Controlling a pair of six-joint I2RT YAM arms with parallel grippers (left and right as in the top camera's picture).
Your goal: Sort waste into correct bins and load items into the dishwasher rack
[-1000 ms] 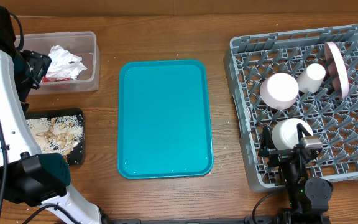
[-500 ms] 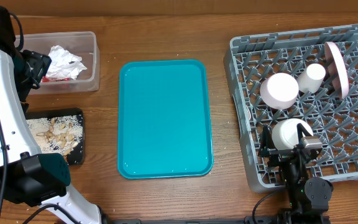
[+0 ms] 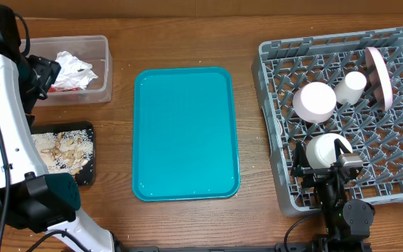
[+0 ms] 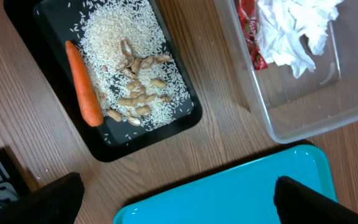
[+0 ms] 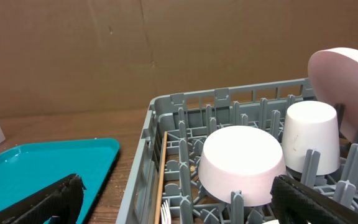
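Observation:
The grey dishwasher rack (image 3: 271, 56) at the right holds two white bowls (image 3: 315, 102) (image 3: 325, 150), a cup (image 3: 350, 87) and a plate (image 3: 379, 77) standing on edge. A wooden stick (image 5: 161, 168) and fork tines (image 5: 165, 213) lie along its left wall. My right gripper (image 5: 178, 193) hovers open over the rack's near side, holding nothing. The black tray (image 4: 135, 144) carries a carrot (image 4: 82, 84), rice (image 4: 120, 37) and beige scraps (image 4: 138, 93). Napkins (image 4: 297, 31) and a red wrapper (image 4: 248, 31) lie in the clear tub (image 4: 291, 127). High above these, my left gripper (image 4: 178, 186) is open and empty.
A bare teal tray (image 3: 185, 133) lies in the middle of the wooden table, between the bins and the rack. The left arm's white links (image 3: 5, 140) run down the left edge, partly over the black tray.
The left wrist has shifted slightly toward the clear tub. The right arm and everything in the rack stay where they were.

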